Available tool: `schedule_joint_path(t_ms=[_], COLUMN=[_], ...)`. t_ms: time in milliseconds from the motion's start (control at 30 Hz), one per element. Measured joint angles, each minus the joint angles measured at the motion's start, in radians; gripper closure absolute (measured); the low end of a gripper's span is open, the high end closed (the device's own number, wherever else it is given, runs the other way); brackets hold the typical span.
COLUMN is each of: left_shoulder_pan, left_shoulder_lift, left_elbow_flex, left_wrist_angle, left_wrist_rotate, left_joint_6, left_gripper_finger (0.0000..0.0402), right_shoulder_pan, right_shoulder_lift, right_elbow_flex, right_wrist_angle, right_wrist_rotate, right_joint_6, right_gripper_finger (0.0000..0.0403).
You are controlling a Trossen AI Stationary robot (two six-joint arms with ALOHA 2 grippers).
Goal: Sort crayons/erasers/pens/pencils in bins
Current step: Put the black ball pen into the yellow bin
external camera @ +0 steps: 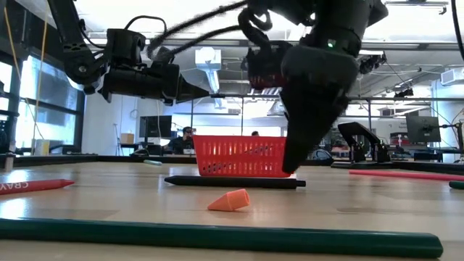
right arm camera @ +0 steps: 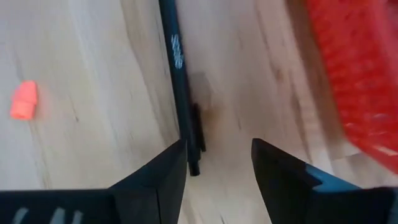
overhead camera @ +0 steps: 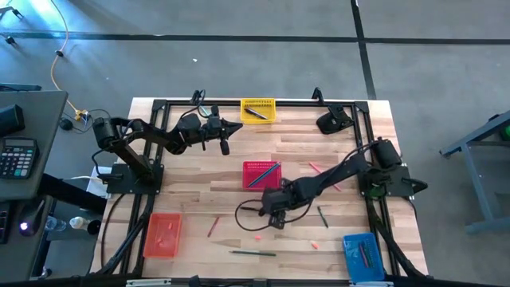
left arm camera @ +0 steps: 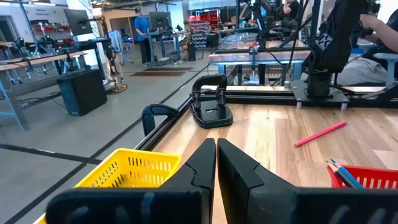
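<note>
Your black pen point(right arm camera: 180, 74) lies flat on the table point(overhead camera: 199, 187), just at 6 o'clock of the red bin point(overhead camera: 260, 174). The right gripper point(right arm camera: 219, 165) hangs over the pen's end, fingers parted, holding nothing. An orange eraser point(right arm camera: 24, 100) lies near the pen; nothing blocks it. The red bin holds pencils point(overhead camera: 265, 173); the yellow bin point(overhead camera: 258, 110) at 12 o'clock holds one dark stick. The left gripper point(left arm camera: 216, 163) waits beside it, fingers closed, empty

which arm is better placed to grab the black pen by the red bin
Right. The right gripper hangs just above the pen with jaws open, beside the red bin. The left gripper is up by the yellow bin, jaws shut and off the table.
</note>
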Motion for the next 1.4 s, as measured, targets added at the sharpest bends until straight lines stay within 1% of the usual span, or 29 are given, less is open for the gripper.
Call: schedule_joint_path(t_ms=[333, 567, 733, 900, 1100, 1267, 1400], left_shoulder_pan=[0.0, 0.0, 0.0, 0.0, 0.0, 0.0, 0.0], left_shoulder_lift=[0.0, 0.0, 0.0, 0.0, 0.0, 0.0, -0.001], left_elbow_flex=[0.0, 0.0, 0.0, 0.0, 0.0, 0.0, 0.0], left_wrist_angle=[0.0, -0.005, -0.005, -0.005, -0.005, -0.012, -0.013], left_wrist_rotate=[0.0, 0.0, 0.0, 0.0, 0.0, 0.0, 0.0], left_joint_6=[0.0, 0.008, 0.008, 0.008, 0.008, 0.008, 0.008], left_gripper_finger=[0.0394, 0.0394, 0.0394, 0.0394, 0.0394, 0.0394, 0.0394], right_shoulder_pan=[-0.019, -0.022, -0.022, -0.018, -0.001, 0.009, 0.015], right_shoulder_lift=[0.011, 0.011, 0.011, 0.011, 0.011, 0.056, 0.077], right_elbow_flex=[0.0, 0.0, 0.007, 0.04, 0.036, 0.033, 0.035], right_wrist_angle=[0.007, 0.025, 0.043, 0.038, 0.051, 0.054, 0.056], right_wrist_rotate=[0.004, -0.023, -0.016, 0.028, 0.031, 0.007, 0.019], right_joint_6=[-0.025, -0.044, -0.045, -0.057, -0.063, -0.077, -0.09], right_gripper_finger=[0.0231, 0.0231, 0.0231, 0.0231, 0.0231, 0.0231, 0.0231])
